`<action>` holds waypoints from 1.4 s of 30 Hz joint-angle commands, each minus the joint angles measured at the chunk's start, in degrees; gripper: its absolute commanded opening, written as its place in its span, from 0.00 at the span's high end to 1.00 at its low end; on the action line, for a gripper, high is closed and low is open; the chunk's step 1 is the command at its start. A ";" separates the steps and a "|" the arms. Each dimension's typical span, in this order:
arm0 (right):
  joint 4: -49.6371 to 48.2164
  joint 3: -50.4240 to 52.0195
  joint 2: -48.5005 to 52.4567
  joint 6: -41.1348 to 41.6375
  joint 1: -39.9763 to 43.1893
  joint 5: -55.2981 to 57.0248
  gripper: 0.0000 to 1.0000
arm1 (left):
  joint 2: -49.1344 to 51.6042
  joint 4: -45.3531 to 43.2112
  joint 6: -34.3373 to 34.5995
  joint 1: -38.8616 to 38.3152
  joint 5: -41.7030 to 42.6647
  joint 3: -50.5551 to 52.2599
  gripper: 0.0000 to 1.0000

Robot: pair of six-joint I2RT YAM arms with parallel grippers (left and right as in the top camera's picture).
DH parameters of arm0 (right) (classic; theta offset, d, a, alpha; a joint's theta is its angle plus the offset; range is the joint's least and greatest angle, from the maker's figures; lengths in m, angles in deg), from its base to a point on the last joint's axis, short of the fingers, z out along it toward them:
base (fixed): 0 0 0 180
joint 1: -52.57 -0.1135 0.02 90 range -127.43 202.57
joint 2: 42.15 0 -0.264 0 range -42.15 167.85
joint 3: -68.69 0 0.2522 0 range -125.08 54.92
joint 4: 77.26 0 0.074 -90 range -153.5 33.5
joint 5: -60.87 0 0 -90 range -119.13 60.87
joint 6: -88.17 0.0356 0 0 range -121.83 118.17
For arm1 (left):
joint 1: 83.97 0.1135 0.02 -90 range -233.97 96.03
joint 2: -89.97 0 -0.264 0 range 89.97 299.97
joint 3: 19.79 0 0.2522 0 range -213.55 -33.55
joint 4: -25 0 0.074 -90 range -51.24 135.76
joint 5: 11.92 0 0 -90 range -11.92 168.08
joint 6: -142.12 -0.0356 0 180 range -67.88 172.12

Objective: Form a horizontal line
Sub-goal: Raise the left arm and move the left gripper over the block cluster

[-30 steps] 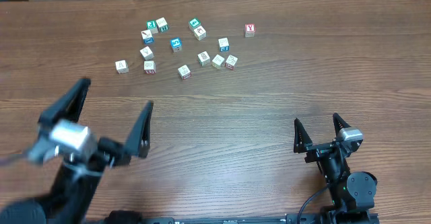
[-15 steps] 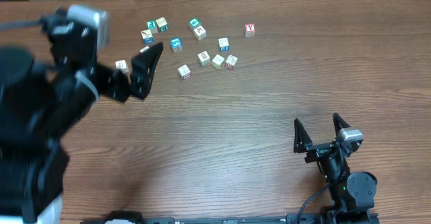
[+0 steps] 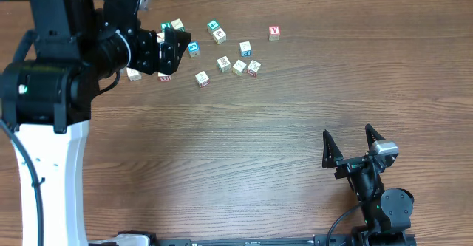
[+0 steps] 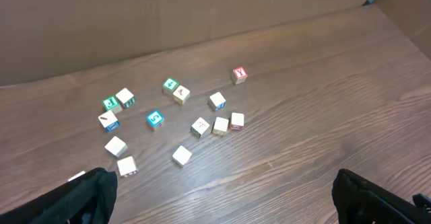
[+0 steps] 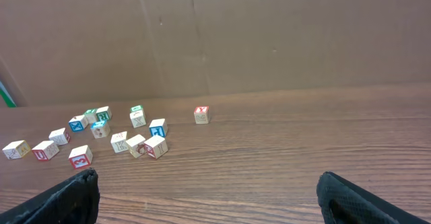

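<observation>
Several small letter cubes lie scattered at the far middle of the wooden table (image 3: 244,128). No straight row of touching cubes shows. The cube with the red Y (image 3: 274,32) stands alone at the right of the cluster; it also shows in the left wrist view (image 4: 239,75) and the right wrist view (image 5: 201,114). Three white cubes (image 3: 239,67) lie close together, in a rough row in the left wrist view (image 4: 220,125). My left gripper (image 3: 170,48) is open and empty, raised over the cluster's left side and hiding some cubes. My right gripper (image 3: 347,135) is open and empty at the near right.
A teal-faced cube (image 3: 213,26) and a blue-faced cube (image 3: 193,49) lie among the loose ones. A brown cardboard wall (image 5: 269,35) runs along the table's far edge. The left arm's white column (image 3: 52,179) stands at the near left.
My left arm has swung up from the near left toward the far cluster, and its open gripper now hangs over the cluster's left cubes. The right arm and the cubes have not moved.
</observation>
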 commanded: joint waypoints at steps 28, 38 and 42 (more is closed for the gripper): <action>-0.24 0.59 -0.46 -0.07 0.44 0.74 0.00 | 2.95 -0.98 -0.57 0.22 0.42 -1.60 0.96; -0.24 0.59 -0.46 -0.07 0.44 0.74 0.00 | 4.72 -0.66 0.83 0.22 0.39 -1.60 0.96; -0.24 0.59 -0.46 -0.07 0.44 0.74 0.00 | 6.73 0.17 0.85 0.22 0.39 -1.60 0.96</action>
